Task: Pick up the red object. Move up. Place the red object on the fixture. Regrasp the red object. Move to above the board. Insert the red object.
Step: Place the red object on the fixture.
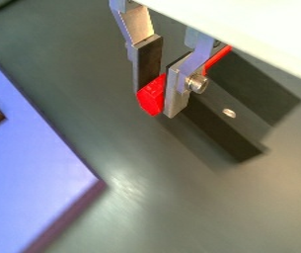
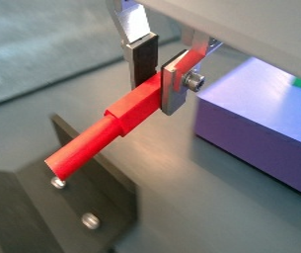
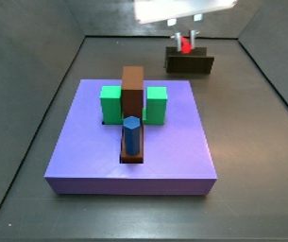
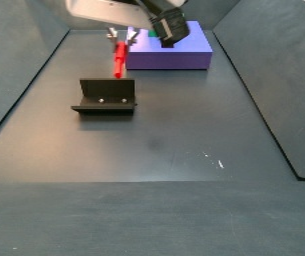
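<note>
I am clamping my two-finger gripper (image 2: 160,71) shut on the long red plastic peg (image 2: 110,128), its far end in the air above the dark L-shaped fixture (image 2: 60,212), beside the purple board (image 2: 252,128)

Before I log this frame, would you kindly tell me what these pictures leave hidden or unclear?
- Slot for the red object: in a side view the brown bar and blue peg cover the middle of the purple board; no opening shows.
- Gap above the fixture: too small in both side views; in a wrist view the tip lies near its edge.
- Claw: its fingers flank the red object, and the pads hide the part they grip.
- Arm: cut off by every frame's edge.
</note>
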Available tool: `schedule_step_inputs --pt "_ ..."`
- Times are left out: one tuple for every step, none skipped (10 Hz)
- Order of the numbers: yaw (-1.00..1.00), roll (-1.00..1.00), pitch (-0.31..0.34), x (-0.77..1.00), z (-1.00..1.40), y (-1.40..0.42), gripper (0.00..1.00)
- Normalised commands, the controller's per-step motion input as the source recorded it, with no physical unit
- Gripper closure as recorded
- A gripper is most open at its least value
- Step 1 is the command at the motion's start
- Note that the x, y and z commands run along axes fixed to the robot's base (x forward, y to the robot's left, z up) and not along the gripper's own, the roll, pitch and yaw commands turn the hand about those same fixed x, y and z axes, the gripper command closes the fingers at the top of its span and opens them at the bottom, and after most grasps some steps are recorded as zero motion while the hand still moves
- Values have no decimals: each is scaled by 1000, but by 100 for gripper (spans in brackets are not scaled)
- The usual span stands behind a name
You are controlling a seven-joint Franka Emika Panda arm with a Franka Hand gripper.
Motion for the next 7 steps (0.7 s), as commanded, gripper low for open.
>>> schedule_step_inputs --pt "0 -1000 -283 560 106 280 100" --pt "0 -1000 -266 551 111 289 100" --pt "0 -1000 -251 503 40 283 100" --pt "0 -1000 -351 383 51 354 100" --pt "0 -1000 -377 337 40 334 100" --pt "34 -1000 -360 254 43 280 100" --pt "91 -1000 -346 146 57 257 100"
